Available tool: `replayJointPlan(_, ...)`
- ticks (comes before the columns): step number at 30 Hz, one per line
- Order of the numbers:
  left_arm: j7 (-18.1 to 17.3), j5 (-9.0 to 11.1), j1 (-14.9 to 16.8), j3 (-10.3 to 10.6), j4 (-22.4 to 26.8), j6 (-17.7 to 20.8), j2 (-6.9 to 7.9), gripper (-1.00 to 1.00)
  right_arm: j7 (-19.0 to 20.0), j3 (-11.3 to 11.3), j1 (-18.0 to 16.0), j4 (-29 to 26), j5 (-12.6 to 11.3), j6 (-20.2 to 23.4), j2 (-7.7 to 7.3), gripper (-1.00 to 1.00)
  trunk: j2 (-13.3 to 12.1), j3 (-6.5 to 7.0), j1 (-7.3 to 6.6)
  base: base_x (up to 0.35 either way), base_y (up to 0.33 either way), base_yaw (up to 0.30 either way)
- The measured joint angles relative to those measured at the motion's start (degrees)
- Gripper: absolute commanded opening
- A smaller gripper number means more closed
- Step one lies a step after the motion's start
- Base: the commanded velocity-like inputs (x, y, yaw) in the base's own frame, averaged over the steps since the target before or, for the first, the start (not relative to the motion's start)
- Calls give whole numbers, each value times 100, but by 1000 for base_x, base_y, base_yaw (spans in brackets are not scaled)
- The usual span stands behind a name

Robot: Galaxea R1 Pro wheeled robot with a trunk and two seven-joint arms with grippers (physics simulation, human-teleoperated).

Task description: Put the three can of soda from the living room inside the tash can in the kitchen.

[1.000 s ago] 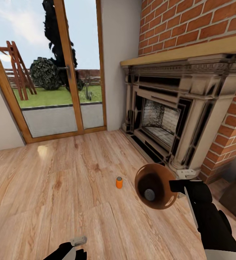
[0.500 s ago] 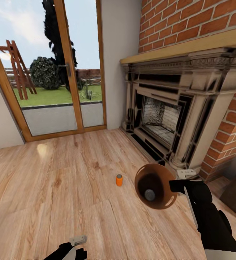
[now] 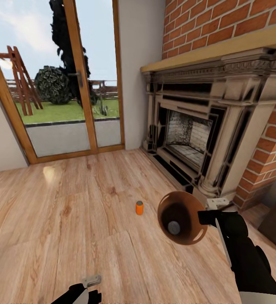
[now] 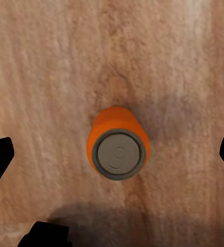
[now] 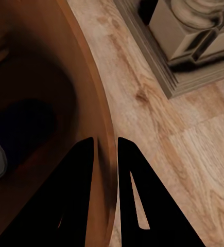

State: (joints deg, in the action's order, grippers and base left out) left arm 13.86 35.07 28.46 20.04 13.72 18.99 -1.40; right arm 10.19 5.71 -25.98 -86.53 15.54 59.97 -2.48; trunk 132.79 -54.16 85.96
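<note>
Change since earlier: your body has sunk slightly, taking the head camera and both hands down with it, so the fireplace [image 3: 197,139] sits a touch higher in view; the things themselves lie as they did.
Room: living room with a wooden floor [image 3: 70,219], brick fireplace and glass garden door [image 3: 70,84].
Right hand: your right hand [image 5: 105,149] is clenched on the rim of the tash can [image 3: 181,217], one finger inside the wall and one outside, holding it tilted above the floor with its mouth toward you.
Inside the bin: one grey can top [image 3: 174,228] shows at the bottom, so at least one can looks already collected.
Floor can: one orange can of soda [image 3: 139,207] stands upright on the floor, a little to the left of the raised bin.
Left hand: your left hand [image 4: 112,159] hangs released, fingers spread wide, directly above an upright can [image 4: 118,149], not touching it.
Remaining: judging by this, that can needs grasping and dropping in, any third can collecting, then the bin carrying to the kitchen.
</note>
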Motion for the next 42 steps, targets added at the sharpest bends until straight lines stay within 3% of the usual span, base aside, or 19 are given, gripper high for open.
replayJointPlan(9,0,0,-1,4,0,-43,0,100,0,1,0,0,-3,0,-7,-100,361,-162,198,0,0,0)
replayJointPlan(25,2,-25,-12,52,-7,-86,-14,100,0,1,-1,-2,-9,0,-8,-100,363,-162,198,0,0,0)
replayJointPlan(34,-3,-29,-31,53,-9,-84,-17,100,0,0,-2,-30,-14,0,0,-100,722,-323,395,0,0,0)
replayJointPlan(42,-3,-35,-29,60,-9,-87,-28,100,0,1,-9,-62,-17,0,1,-100,724,-323,396,0,0,0)
